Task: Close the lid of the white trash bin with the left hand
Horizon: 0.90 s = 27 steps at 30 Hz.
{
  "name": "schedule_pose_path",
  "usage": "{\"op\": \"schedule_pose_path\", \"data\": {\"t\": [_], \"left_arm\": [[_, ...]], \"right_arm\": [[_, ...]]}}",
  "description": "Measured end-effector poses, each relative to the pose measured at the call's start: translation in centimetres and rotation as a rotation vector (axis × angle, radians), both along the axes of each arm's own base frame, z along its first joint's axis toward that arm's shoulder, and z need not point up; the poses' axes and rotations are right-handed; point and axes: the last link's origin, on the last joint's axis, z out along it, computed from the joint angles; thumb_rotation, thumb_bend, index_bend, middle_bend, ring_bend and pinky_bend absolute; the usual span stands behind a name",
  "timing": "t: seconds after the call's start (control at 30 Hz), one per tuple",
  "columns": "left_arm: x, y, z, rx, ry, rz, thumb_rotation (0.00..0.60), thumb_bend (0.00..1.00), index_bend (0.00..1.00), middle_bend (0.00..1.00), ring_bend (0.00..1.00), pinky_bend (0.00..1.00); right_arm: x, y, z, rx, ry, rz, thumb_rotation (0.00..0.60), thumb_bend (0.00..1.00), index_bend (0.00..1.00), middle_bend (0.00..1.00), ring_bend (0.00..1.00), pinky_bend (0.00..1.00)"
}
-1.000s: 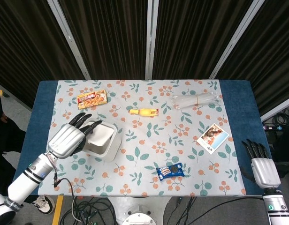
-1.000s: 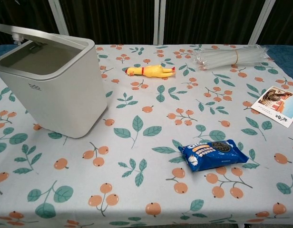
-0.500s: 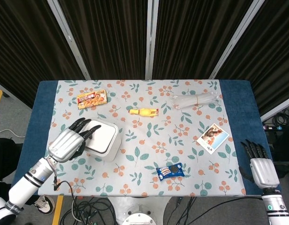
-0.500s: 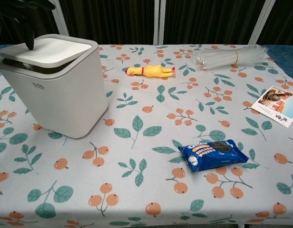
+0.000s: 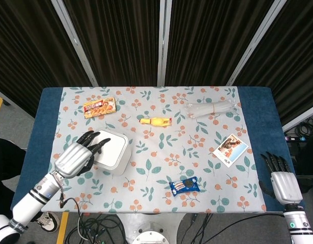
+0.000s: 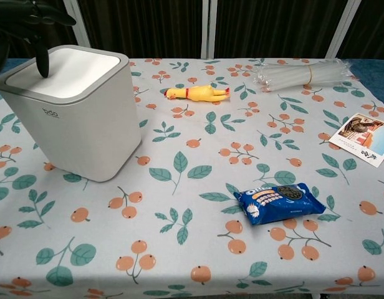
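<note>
The white bin (image 6: 70, 118) stands upright at the table's (image 5: 146, 195) left side, lid (image 6: 67, 70) flat on top, left hand (image 5: 75, 158) with spread fingers (image 6: 41, 62) pressing it, near an Oreo pack (image 6: 282, 202); right hand (image 5: 284, 184) hangs open, holding nothing.

The white trash bin (image 5: 112, 151) stands tall at the table's left side, its lid (image 6: 64, 71) flat, with the left hand (image 5: 75, 158) over its left edge. Open cloth lies between the bin and the cookie pack (image 5: 184, 184). Farther back, a snack packet (image 5: 99, 107), a rubber chicken (image 5: 155, 121) and a bundle of straws (image 5: 211, 109) lie well apart, with passable gaps.
</note>
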Motion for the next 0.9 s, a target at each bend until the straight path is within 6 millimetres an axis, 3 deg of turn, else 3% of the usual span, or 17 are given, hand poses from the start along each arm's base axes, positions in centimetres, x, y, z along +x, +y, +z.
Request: {"op": "schedule_pose_path", "data": {"t": [0.37,0.7,0.8,0.9], "left_arm": [[-0.4,0.0,-0.7,-0.008,-0.006,0.009,0.6,0.83,0.04,0.4,0.04,0.08],[-0.1,-0.2,2.0,0.099,-0.053,0.004,0.6,0.81,0.06,0.32,0.04,0.08],[-0.7,-0.5,2.9,0.155,-0.076,0.024,0.6,0.77,0.09,0.28,0.04,0.08],[-2.1,-1.0,3.8,0.234,-0.091,0.059,0.6,0.62,0.09,0.22,0.04,0.08]], "right_arm": [[-0.1,0.0,-0.1,0.004,-0.001,-0.002,0.6,0.27,0.0,0.0,0.0,0.0],[-0.1,0.0,-0.1,0.001,-0.004,0.0,0.6,0.27,0.0,0.0,0.0,0.0],[0.0,0.0,0.0,-0.002,-0.005,0.002,0.6,0.27,0.0,0.0,0.0,0.0],[0.0,-0.1,0.2,-0.007,-0.007,0.002,0.6,0.27,0.0,0.0,0.0,0.0]]}}
